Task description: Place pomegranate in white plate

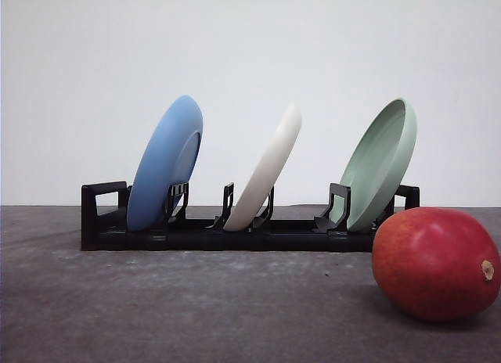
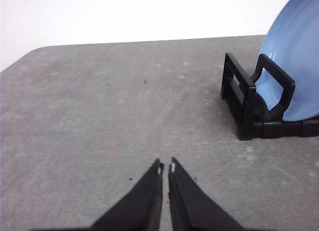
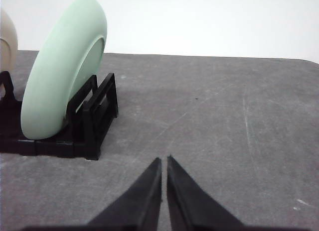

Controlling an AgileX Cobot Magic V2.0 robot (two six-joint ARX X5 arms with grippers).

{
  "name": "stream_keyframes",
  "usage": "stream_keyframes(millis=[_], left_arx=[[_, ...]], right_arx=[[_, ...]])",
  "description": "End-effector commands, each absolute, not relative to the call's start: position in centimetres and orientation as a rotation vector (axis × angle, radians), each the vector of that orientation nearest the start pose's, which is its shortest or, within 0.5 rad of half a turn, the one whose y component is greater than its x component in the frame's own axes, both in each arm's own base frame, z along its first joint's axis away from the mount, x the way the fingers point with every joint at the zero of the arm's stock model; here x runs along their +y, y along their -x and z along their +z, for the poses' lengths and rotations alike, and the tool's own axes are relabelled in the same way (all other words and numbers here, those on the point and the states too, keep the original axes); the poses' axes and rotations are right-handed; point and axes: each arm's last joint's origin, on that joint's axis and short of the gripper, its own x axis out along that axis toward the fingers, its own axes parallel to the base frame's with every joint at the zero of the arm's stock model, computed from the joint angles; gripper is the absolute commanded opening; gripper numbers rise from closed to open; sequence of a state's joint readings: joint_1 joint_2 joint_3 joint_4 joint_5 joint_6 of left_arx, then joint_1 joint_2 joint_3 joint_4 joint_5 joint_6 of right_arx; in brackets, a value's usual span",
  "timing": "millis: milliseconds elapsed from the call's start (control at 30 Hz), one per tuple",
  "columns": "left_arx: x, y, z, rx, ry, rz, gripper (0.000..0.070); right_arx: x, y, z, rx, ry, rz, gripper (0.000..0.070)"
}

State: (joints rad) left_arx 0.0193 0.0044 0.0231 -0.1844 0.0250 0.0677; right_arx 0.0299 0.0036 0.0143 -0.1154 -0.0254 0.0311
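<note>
The pomegranate [image 1: 435,263] hides the black rack's [image 1: 235,235] right end; the white plate [image 1: 266,169] leans in it. Left gripper [image 2: 166,167] and right gripper [image 3: 164,160] are pressed together, empty.

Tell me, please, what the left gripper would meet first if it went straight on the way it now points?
Probably nothing: ahead of the left gripper lies bare grey table; the black rack sits off to one side.

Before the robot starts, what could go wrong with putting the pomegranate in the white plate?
1. The white plate stands tilted on edge in the black rack, so a round pomegranate would probably roll off until the plate lies flat.
2. The blue plate and green plate lean close on either side; pulling out the white one may knock them.
3. The left gripper and right gripper are shut and must open first.
</note>
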Motion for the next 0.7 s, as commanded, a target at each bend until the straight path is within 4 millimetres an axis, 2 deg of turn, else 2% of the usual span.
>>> stream_keyframes(millis=[0,100,400,667], left_arx=[[0.1,-9.6,15.0,0.171,-0.076,-0.014,0.0],[0.1,-9.6,15.0,0.17,-0.047,-0.011,0.0],[0.1,-9.6,15.5,0.123,0.217,0.006,0.0],[0.1,-9.7,16.6,0.011,0.413,-0.005,0.0]], right_arx=[[0.4,-9.7,15.7,0.099,-0.041,0.053,0.0013],[0.4,-9.7,15.7,0.099,-0.041,0.053,0.0013],[0.4,-9.7,15.8,0.091,-0.057,0.052,0.0013],[0.4,-9.6,16.4,0.077,-0.29,0.055,0.001]])
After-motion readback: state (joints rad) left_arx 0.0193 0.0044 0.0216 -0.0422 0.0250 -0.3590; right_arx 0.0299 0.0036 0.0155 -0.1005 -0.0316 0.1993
